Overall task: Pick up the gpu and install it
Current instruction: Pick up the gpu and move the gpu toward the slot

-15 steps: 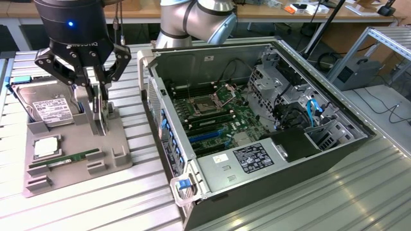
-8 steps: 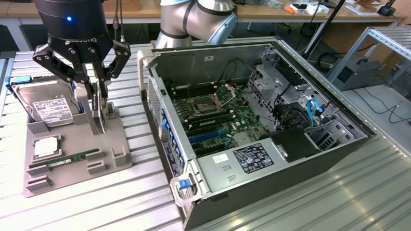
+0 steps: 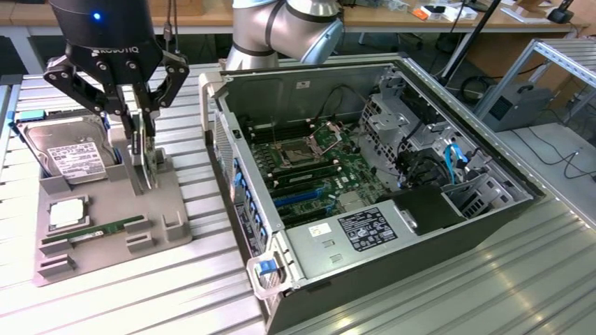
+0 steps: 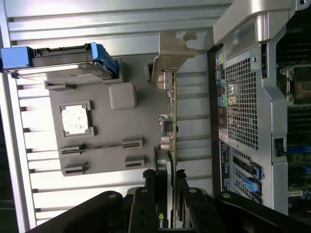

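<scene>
Gripper (image 3: 142, 131) sits in the upper left of the exterior view, pointing down over the grey holder tray (image 3: 158, 234) on the ribbed metal tabletop (image 3: 186, 293).

The gpu (image 3: 144, 171) stands on edge at the tray's far right corner, directly under the gripper and between its fingers. Its lower edge looks level with the tray, but whether it has left its slot cannot be told.

In the wrist view the gripper (image 4: 166, 187) is narrowed onto the gpu (image 4: 171, 121), with one finger against each face of the thin card. The card is seen edge-on there, running away from the fingers to its silvery bracket (image 4: 172, 53) at the far end.

On the same tray:
- A hard drive (image 3: 70, 150) with a white label leans in its cradle, to the left of the card.
- A small square chip (image 3: 67, 211) lies below the drive in the frame.
- A narrow green memory stick (image 3: 93, 230) stands on edge below the chip.

The open computer case (image 3: 373, 234) fills the centre and right of the exterior view, just beside the tray, with its green motherboard (image 3: 308, 167) exposed. The card is outside the case.
</scene>
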You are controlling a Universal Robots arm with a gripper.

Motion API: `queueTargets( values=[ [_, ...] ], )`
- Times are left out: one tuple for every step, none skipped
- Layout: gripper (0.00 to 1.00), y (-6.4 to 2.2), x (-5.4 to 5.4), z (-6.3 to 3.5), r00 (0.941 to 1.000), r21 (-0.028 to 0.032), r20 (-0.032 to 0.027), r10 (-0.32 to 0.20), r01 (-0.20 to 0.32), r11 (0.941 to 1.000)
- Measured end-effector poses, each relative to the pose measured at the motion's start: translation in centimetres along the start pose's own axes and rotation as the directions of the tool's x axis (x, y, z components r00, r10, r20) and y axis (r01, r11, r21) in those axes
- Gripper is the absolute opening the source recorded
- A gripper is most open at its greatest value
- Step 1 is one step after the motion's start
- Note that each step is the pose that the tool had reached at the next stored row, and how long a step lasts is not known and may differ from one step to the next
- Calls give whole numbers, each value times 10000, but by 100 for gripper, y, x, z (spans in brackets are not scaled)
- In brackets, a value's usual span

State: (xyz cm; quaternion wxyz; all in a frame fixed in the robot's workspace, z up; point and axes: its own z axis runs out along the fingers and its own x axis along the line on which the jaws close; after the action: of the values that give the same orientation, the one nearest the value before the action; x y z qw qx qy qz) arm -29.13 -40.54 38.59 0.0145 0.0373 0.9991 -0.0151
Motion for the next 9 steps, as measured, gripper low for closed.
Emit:
queueTargets(
  values=[
    [27,0,0,-5,10000,0,-1,0,0,10000],
    [27,0,0,-11,10000,0,0,0,0,10000],
    [27,-1,-1,-22,10000,0,0,0,0,10000],
    [27,-1,-1,-29,10000,0,0,0,0,10000],
    [27,-1,-1,-37,10000,0,0,0,0,10000],
    [27,-1,-1,-46,10000,0,0,0,0,10000],
    [27,-1,-2,-52,10000,0,0,0,0,10000],
    [27,-2,-2,-59,10000,0,0,0,0,10000],
    [27,-2,-2,-65,10000,0,0,0,0,10000]
  ],
)
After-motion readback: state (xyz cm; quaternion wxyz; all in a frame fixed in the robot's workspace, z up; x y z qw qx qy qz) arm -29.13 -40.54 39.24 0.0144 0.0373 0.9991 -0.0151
